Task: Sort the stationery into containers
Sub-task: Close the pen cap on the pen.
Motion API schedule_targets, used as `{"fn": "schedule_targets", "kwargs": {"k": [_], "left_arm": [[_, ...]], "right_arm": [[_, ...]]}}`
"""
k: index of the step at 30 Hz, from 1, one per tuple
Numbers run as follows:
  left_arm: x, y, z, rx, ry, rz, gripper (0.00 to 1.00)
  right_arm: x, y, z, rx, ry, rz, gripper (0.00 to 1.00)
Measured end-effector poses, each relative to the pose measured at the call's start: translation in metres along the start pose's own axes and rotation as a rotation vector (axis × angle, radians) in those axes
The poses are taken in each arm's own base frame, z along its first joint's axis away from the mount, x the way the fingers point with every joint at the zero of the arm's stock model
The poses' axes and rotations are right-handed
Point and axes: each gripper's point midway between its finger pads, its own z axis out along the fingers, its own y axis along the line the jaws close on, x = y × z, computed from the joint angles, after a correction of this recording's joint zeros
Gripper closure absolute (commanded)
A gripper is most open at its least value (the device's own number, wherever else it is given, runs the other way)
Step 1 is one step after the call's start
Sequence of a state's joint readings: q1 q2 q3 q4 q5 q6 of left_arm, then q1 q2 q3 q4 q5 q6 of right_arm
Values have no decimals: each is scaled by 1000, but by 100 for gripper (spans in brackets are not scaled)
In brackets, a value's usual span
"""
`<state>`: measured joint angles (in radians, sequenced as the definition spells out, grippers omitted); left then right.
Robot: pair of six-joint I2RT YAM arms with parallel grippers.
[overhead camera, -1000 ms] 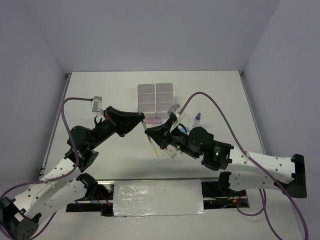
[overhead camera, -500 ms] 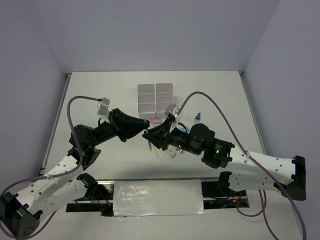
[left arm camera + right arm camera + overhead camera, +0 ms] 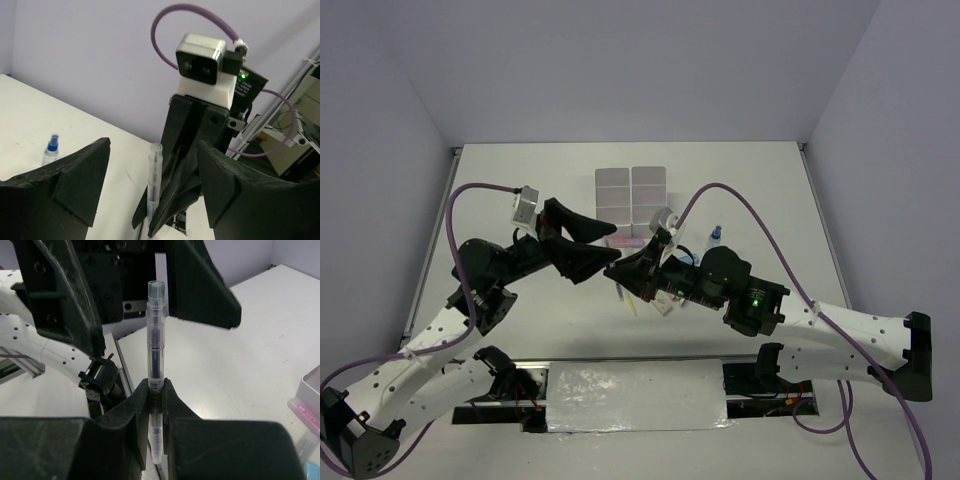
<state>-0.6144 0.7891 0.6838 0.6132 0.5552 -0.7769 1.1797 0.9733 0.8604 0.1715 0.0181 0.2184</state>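
A thin clear pen [image 3: 155, 335] with a dark core stands upright, and my right gripper [image 3: 156, 390] is shut on its lower half. My left gripper [image 3: 152, 160] is open, its fingers [image 3: 85, 175] standing apart on either side of the pen [image 3: 154, 175] without touching it. In the top view both grippers meet nose to nose, the left gripper [image 3: 612, 247] and the right gripper [image 3: 620, 270], just in front of the containers [image 3: 631, 195]. A yellow pen [image 3: 629, 299] lies on the table under them. A pink piece [image 3: 626, 241] lies by the containers' near edge.
A small blue-capped clear bottle [image 3: 715, 238] stands right of the containers, also seen as the bottle [image 3: 50, 149] in the left wrist view. The right arm's purple cable [image 3: 740, 205] arcs over the table. White walls enclose the back and sides.
My left gripper has gone from shut to open and let go of the clear pen. The right gripper now grips that pen. Both arms stay nose to nose.
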Motion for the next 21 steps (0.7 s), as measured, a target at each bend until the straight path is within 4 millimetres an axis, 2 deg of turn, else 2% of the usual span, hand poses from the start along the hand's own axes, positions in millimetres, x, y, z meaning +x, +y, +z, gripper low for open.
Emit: {"fn": "schedule_targets", "kwargs": {"k": [2, 3, 6, 10, 13, 14, 16, 17, 21], "left_arm": [[-7, 0, 2, -16, -6, 13, 19], [-11, -1, 3, -22, -9, 16, 24], [-21, -1, 7, -35, -23, 38, 30], [-19, 5, 7, -66, -14, 29, 34], [-15, 9, 8, -76, -4, 17, 53], [-14, 9, 8, -77, -2, 13, 67], [-12, 10, 8, -76, 2, 10, 81], [-11, 10, 8, -73, 4, 10, 98], [-8, 10, 8, -67, 5, 8, 100]], "right_arm": [[0, 0, 0, 0, 0, 0, 100], [0, 0, 0, 0, 0, 0, 100], [0, -1, 0, 4, 0, 0, 100], [2, -2, 0, 11, 5, -1, 100], [2, -3, 0, 15, 8, -3, 100], [2, -3, 0, 15, 9, -4, 100], [4, -6, -1, 28, 16, -5, 100], [6, -7, -1, 34, 22, -6, 100], [6, -11, -1, 58, 38, -16, 100]]}}
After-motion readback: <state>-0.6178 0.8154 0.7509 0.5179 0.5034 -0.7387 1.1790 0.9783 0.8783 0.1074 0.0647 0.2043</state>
